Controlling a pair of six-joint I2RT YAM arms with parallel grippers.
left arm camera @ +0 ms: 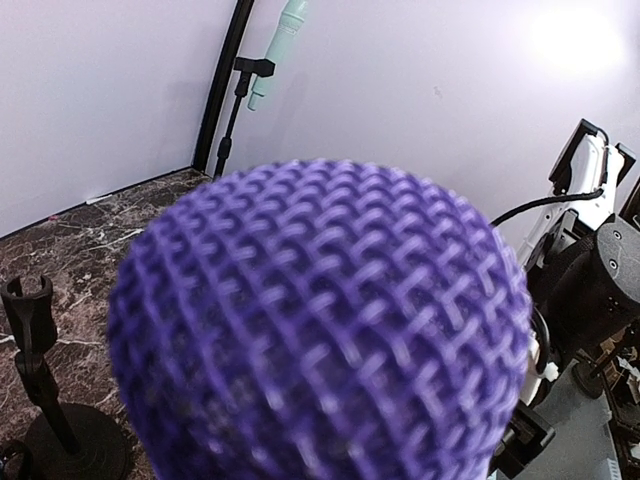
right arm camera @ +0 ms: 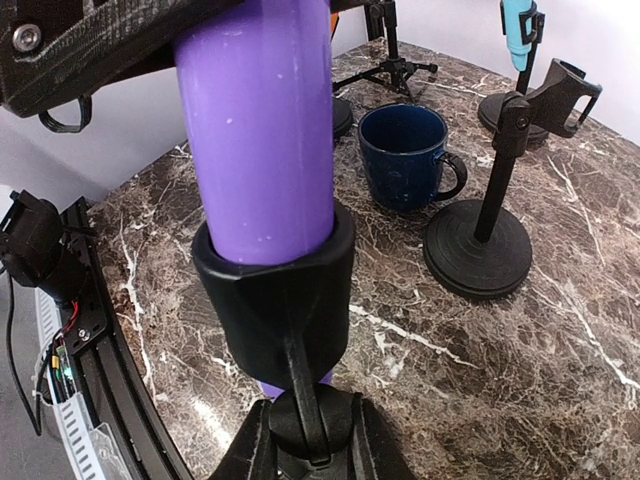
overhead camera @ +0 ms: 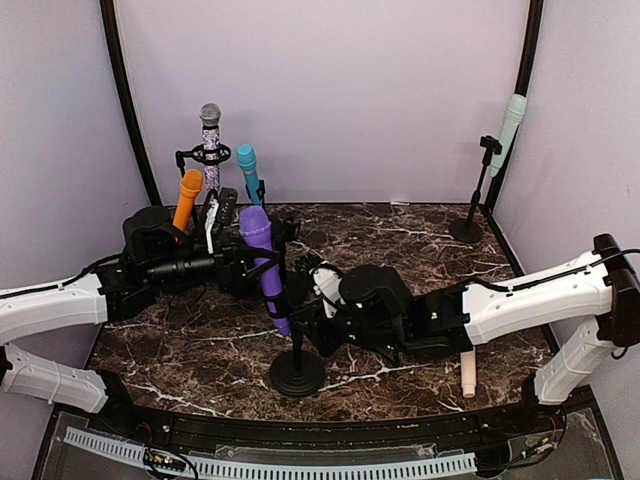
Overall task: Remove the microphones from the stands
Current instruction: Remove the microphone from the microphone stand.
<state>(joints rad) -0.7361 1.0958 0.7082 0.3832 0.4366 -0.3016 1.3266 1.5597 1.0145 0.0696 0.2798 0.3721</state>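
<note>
A purple microphone (overhead camera: 262, 262) stands tilted in the black clip (right arm camera: 275, 290) of a round-based stand (overhead camera: 297, 372) at the table's front middle. Its smooth body (right arm camera: 260, 130) sits inside the clip. My left gripper (overhead camera: 248, 262) is shut on the microphone's upper body, its black fingers (right arm camera: 90, 50) clamped across it. The mesh head (left arm camera: 320, 330) fills the left wrist view and hides those fingers there. My right gripper (right arm camera: 312, 445) is shut on the stand's pivot knob just under the clip, one finger on each side.
Orange (overhead camera: 187, 197), glittery silver (overhead camera: 210, 135) and teal (overhead camera: 249, 170) microphones stand at the back left. A mint microphone (overhead camera: 510, 125) is on a stand at the back right. A beige one (overhead camera: 467, 372) lies near the right arm. A blue mug (right arm camera: 403, 155) and an empty stand (right arm camera: 480, 240) are close behind.
</note>
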